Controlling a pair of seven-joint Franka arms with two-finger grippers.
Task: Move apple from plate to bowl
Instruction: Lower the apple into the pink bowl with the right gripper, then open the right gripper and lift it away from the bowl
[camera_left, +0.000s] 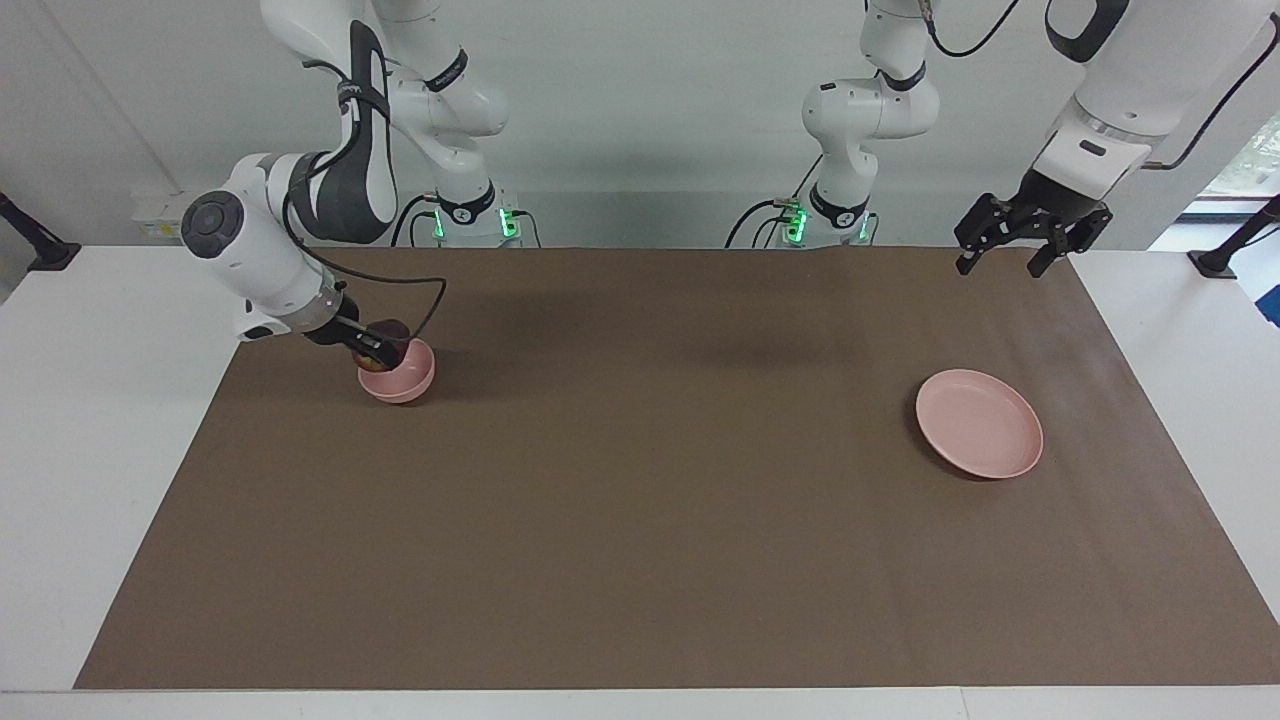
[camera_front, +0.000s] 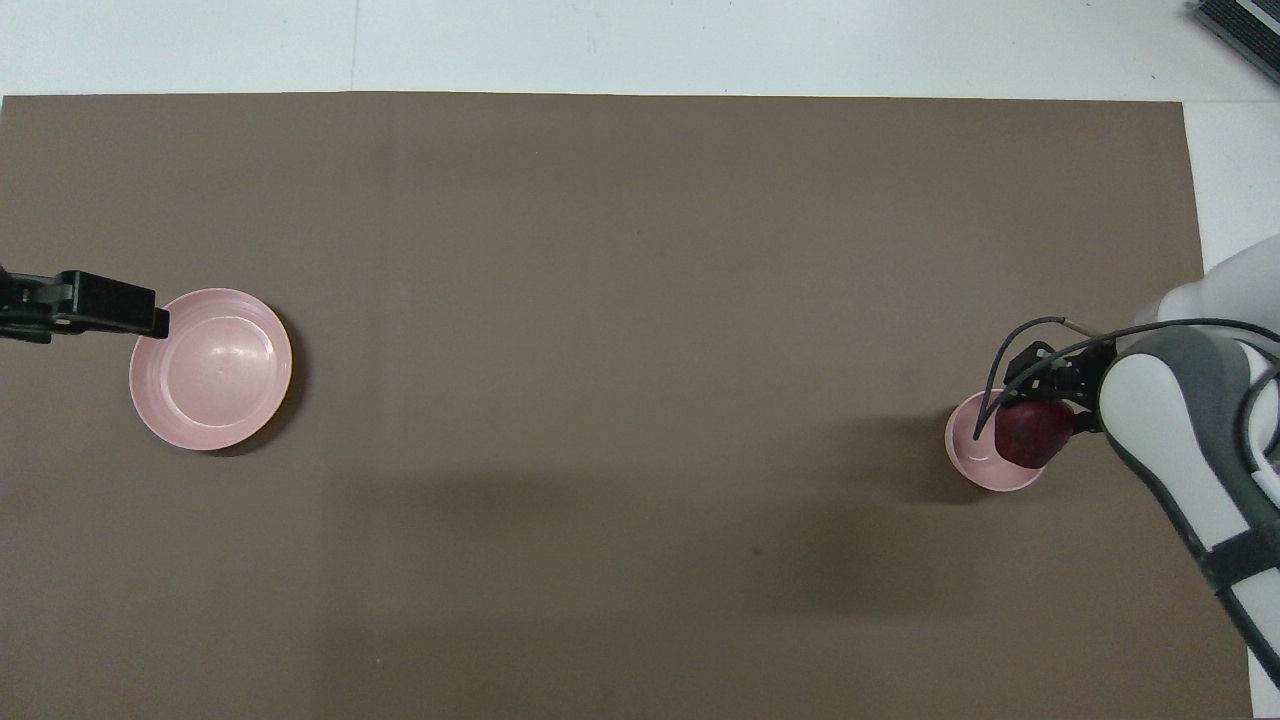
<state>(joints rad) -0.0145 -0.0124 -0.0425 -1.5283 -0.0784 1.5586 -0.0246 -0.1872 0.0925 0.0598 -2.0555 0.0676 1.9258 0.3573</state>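
1. The right gripper (camera_left: 375, 349) pinched the apple (camera_front: 1032, 434) over the bowl (camera_left: 400, 382), at the right arm's end of the brown mat (camera_left: 640, 500).
2. The apple looked round; I couldn't tell its axis or facing.
3. The left gripper (camera_left: 1012, 243) hung spread, above the mat's edge; the plate (camera_left: 980, 424) lay bare.
4. I saw no readable writing.

Facing: high, across the mat (camera_left: 640, 480), toward the robots.
Overhead: steeply down on the mat.
Shared: mat.
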